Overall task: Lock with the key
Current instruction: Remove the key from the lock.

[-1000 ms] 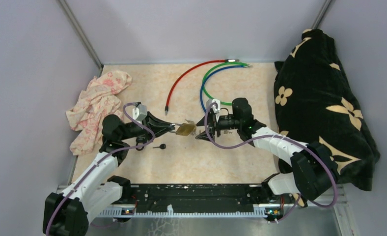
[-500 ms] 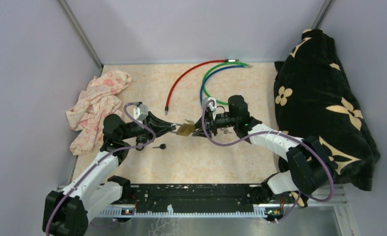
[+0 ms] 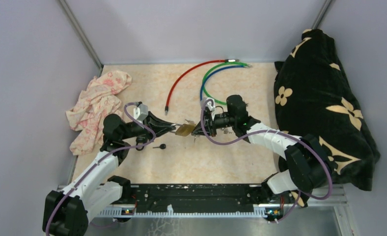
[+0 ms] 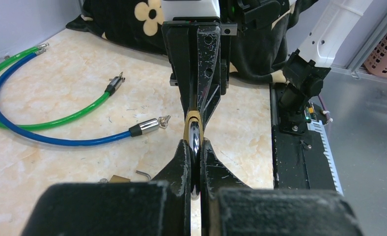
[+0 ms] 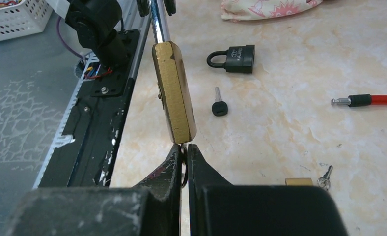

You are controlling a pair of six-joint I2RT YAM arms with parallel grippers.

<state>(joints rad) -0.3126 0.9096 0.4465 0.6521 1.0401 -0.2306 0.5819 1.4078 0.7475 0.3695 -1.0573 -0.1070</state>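
So your left gripper (image 4: 195, 147) is clamped tight on the chrome shackle (image 5: 158, 22) of the brass padlock (image 5: 174, 93), holding that chunky, rounded-edge body in the air straight out from its fingertips; your right gripper (image 5: 183, 150) meets it from the other end, black fingers pinched together on a thin metal key (image 5: 183, 169) right at the lock's base (it's only a sliver between the pads, so I can't tell how deep it sits in the keyhole). On the glossy marbled tabletop (image 5: 280, 137), ahead and to the right of the right fingertips, a squat black padlock (image 5: 232, 59) lies flat; a black-headed key (image 5: 219, 106) lies a bit nearer; a red cable (image 5: 373, 100) with a metal tip lies further right. Left of the left gripper's fingers, a blue cable (image 4: 59, 139) and a green cable (image 4: 73, 117) curve together.
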